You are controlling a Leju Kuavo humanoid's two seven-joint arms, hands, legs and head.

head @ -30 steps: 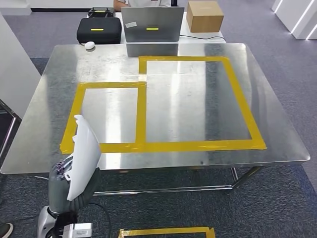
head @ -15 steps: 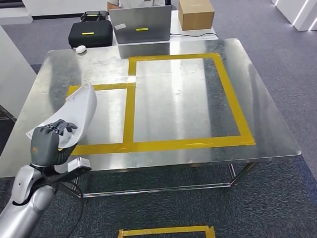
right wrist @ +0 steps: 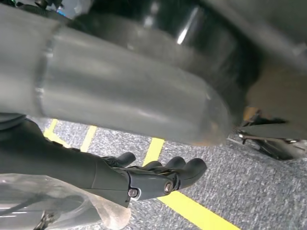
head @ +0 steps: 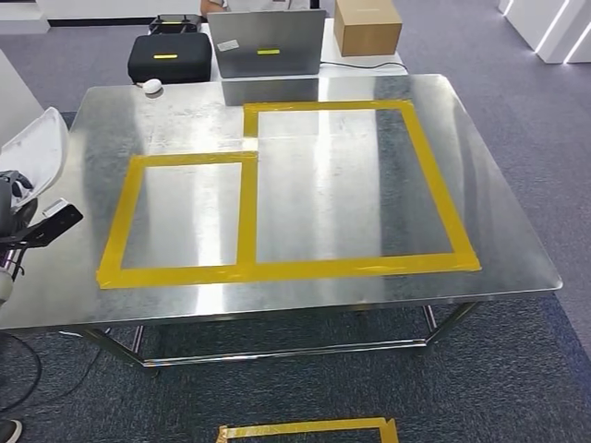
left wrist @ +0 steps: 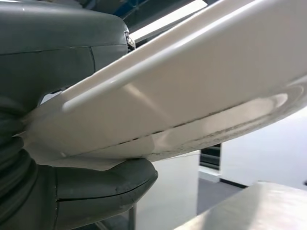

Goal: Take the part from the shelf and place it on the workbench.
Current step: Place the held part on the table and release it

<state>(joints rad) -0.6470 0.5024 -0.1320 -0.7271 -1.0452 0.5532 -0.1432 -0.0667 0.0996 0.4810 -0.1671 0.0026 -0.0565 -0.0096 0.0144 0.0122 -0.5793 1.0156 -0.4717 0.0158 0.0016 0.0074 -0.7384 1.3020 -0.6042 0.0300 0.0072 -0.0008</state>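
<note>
**Part carried out past the table's left edge**

Nearest, the right hand [right wrist: 159, 179] hangs over grey carpet crossed by yellow tape lines [right wrist: 188, 208], its dark fingers stretched out nearly straight and holding nothing.

Half a second ago the left hand held the curved white plastic part [head: 38, 148] over the near left corner of the shiny steel workbench [head: 314, 295]; now both sit at the far left edge of the head view, beside the bench's left side, and the part is tipped more upright. The left hand [left wrist: 47, 158] clasps the part, thumb under it and grey palm above.

On the bench lie two yellow tape rectangles [head: 247, 217]. Beyond stand a grey laptop [head: 268, 44], a black case [head: 169, 57] and a cardboard box [head: 367, 26].
</note>
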